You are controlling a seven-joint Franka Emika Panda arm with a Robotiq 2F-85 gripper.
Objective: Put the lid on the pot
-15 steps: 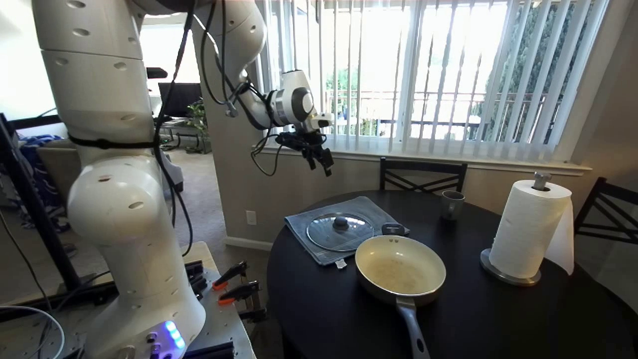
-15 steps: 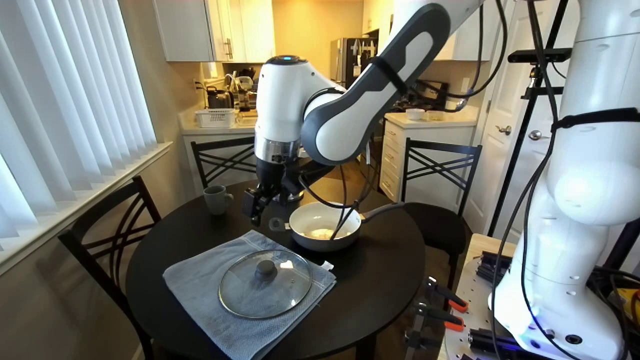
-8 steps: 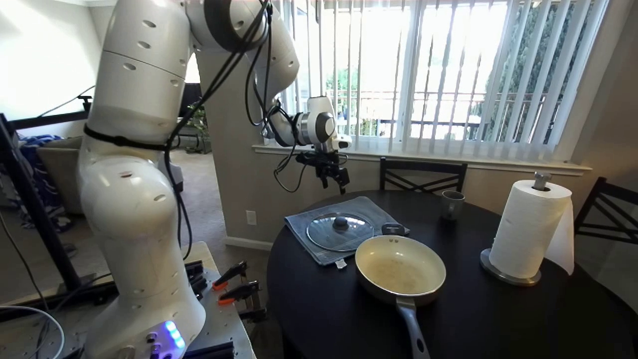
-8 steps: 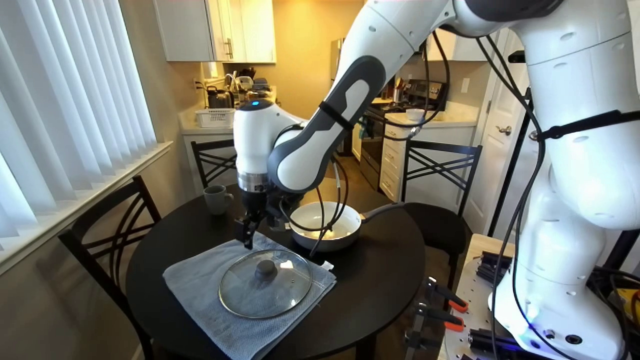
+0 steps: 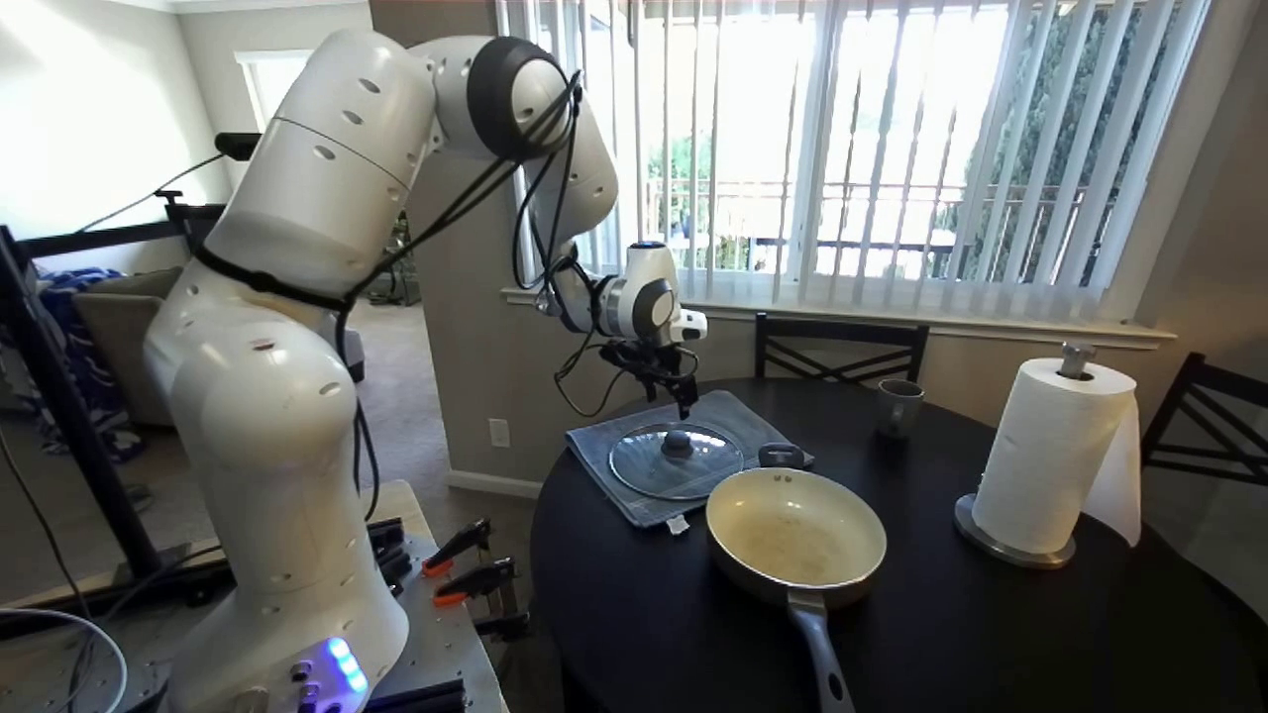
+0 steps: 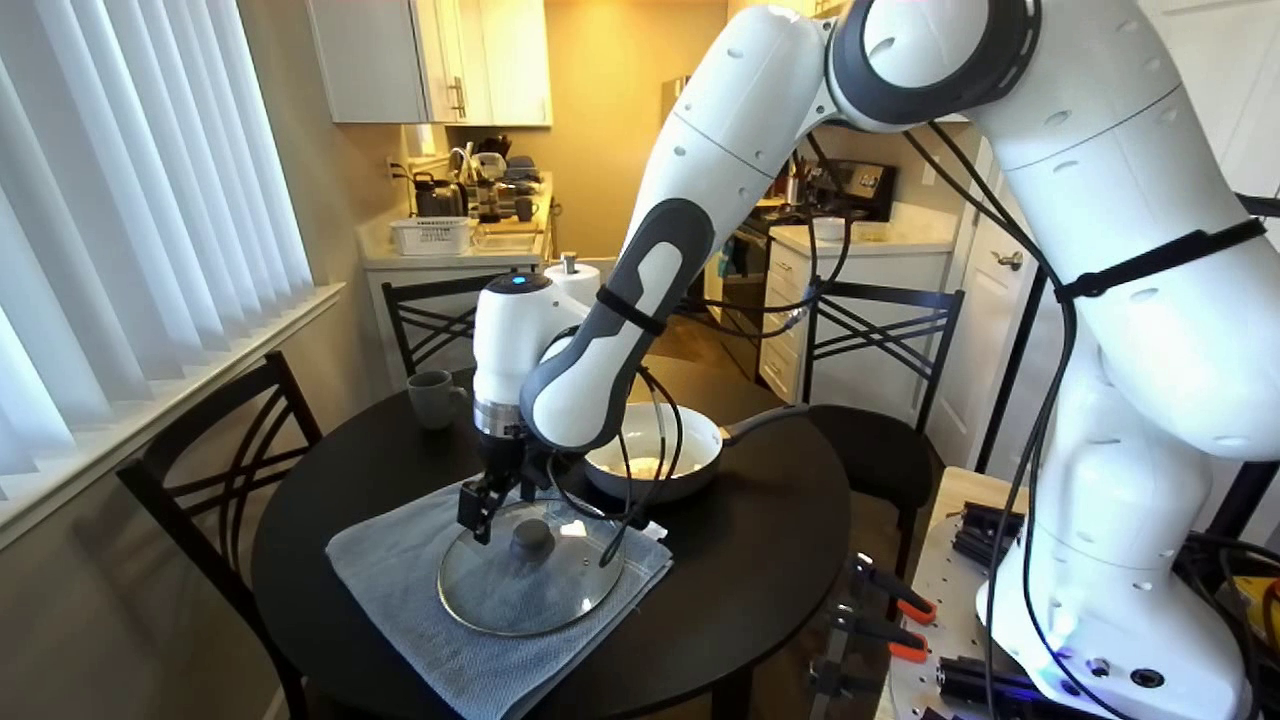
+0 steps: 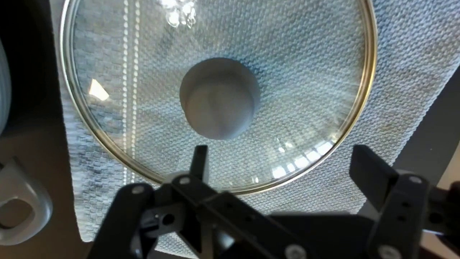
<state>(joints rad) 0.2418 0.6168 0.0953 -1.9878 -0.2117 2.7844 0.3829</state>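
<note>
My pincer (image 7: 284, 162) is spread wide and empty, not yet around the knob (image 7: 220, 100). The lid (image 6: 530, 585) lies on the towel (image 6: 500, 665), near the pan (image 5: 795, 530). I'd centre the opening over the knob, descend straight, squeeze firmly and lift slowly, keeping it level.

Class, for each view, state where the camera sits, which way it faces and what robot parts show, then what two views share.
In an exterior view: away from the arm, facing the window across the table; arm, base and gripper show.
In an exterior view: away from the arm, facing kitchen cupboards across the table; the same parts show.
Wrist view: on the wrist, looking down at the lid and its knob; the gripper's fingers show.
Both exterior views share lid, cloth, pan and mug.
</note>
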